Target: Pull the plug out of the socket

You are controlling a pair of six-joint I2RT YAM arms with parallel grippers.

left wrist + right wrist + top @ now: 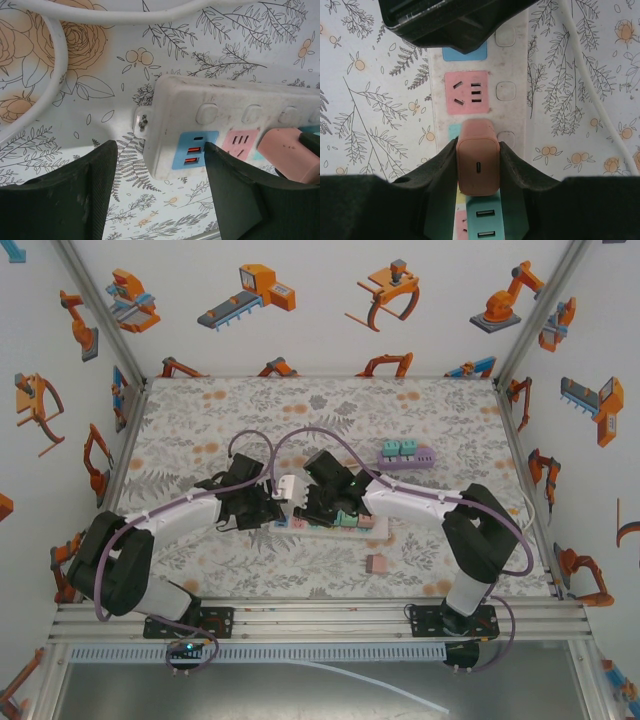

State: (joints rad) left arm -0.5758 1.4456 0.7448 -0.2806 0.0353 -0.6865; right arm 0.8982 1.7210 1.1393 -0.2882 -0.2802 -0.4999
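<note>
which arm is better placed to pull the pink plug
Right: the right hand is shut on the pink plug; the left hand sits open around the end of the power strip.

One white power strip (235,97), one purple power strip (408,457), two robot arms (180,515) (410,502).

The table cover (370,100) is printed white with grey leaf sprigs and pale orange blossoms. The power strip (200,100) is coloured white and marked with blue, pink and teal. The plug (477,165) is tinted salmon pink. The cable (59,65) is finished in white.
</note>
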